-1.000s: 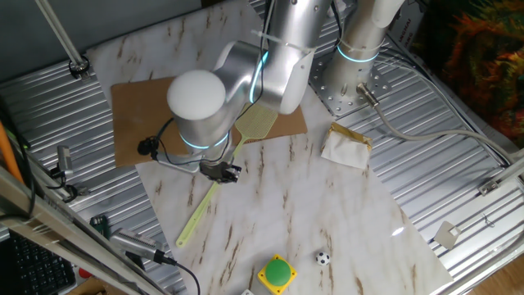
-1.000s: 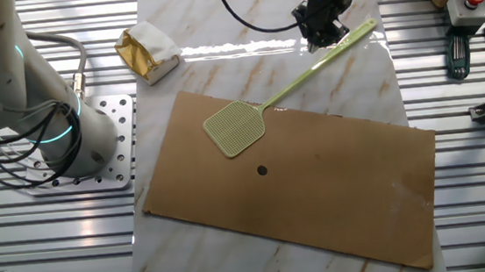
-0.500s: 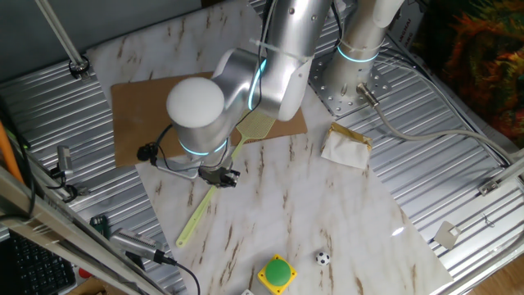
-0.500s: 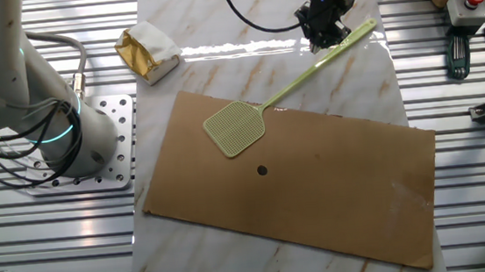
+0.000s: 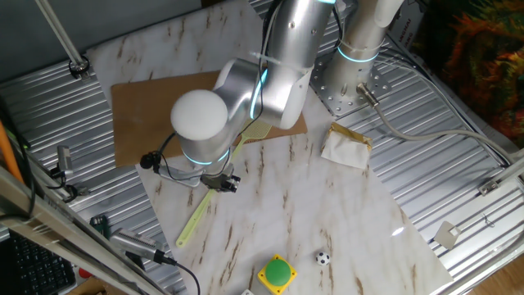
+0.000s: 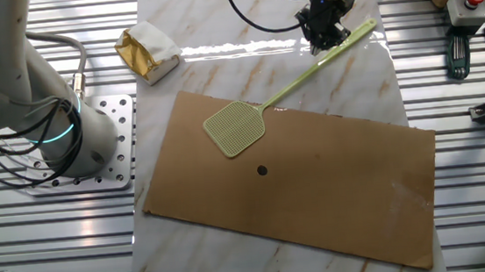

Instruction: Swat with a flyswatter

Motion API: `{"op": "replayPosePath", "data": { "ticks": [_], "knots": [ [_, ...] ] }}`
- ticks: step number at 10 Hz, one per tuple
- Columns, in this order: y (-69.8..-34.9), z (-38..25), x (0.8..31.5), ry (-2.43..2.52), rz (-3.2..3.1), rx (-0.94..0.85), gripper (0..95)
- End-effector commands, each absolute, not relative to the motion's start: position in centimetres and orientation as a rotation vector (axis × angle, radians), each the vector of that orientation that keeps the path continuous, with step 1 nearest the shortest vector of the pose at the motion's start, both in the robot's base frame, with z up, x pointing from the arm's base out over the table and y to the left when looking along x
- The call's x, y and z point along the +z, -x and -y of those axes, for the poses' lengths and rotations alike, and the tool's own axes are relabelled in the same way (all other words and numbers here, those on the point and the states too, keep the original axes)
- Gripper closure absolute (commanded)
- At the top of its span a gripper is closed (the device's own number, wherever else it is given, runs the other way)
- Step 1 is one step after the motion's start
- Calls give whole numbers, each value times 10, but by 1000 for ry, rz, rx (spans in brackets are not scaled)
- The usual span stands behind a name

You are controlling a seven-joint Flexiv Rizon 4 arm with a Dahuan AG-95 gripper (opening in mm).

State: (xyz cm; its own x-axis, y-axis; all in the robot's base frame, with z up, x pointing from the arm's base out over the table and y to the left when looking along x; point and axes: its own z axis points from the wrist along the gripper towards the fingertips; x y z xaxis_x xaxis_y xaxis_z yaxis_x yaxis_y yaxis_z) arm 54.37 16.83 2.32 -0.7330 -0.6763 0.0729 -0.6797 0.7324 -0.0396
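Observation:
The pale yellow-green flyswatter (image 6: 235, 128) lies flat. Its mesh head rests on the brown cardboard sheet (image 6: 318, 191) and its long handle (image 6: 311, 68) runs out over the marble board. A small dark spot (image 6: 261, 171) sits on the cardboard near the head. My gripper (image 6: 326, 39) is low over the far part of the handle, fingers on either side of it, and looks open. In one fixed view the gripper (image 5: 219, 183) is over the handle (image 5: 196, 217), and the arm hides most of the head (image 5: 257, 129).
A gold and white packet (image 5: 345, 146) lies right of the cardboard (image 5: 139, 115). A green button on a yellow box (image 5: 277, 273) and a small ball (image 5: 322, 259) sit at the marble's near edge. A second arm's base (image 6: 93, 140) stands beside the board. Tools (image 6: 458, 38) lie on the ribbed metal.
My gripper has moved a little lower and further along the handle toward its end. The flyswatter has not moved.

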Motion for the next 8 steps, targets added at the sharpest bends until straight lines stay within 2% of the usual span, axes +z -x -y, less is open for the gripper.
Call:
{"op": "replayPosePath", "data": {
  "ticks": [1,8],
  "knots": [
    [-544,-169,22,-1125,2872,103,950],
    [-548,-171,24,-1114,2867,151,950]
  ]
}}
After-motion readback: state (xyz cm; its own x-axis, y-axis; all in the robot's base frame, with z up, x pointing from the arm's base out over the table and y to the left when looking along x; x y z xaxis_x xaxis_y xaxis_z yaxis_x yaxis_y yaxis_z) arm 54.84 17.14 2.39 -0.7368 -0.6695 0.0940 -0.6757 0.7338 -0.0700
